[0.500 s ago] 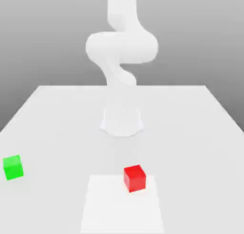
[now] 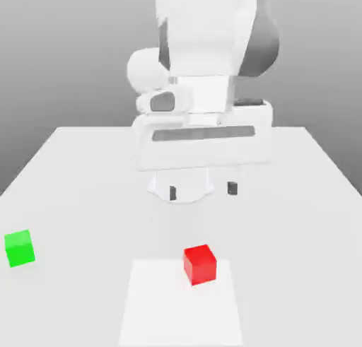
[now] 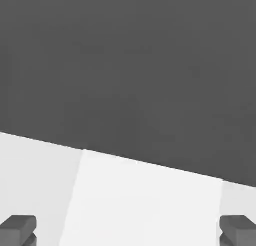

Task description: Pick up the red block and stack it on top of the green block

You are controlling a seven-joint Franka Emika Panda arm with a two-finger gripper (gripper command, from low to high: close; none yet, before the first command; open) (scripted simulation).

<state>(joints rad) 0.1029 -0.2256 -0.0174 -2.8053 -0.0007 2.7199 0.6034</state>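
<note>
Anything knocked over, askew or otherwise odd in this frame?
Nothing stands out. The red block and green block both sit flat on the table, well apart, and the open gripper hangs above, holding nothing.

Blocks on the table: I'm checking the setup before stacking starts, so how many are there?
2. The red block sits near the front, on the paler square patch; the green block sits apart at the exterior view's far left.
</note>
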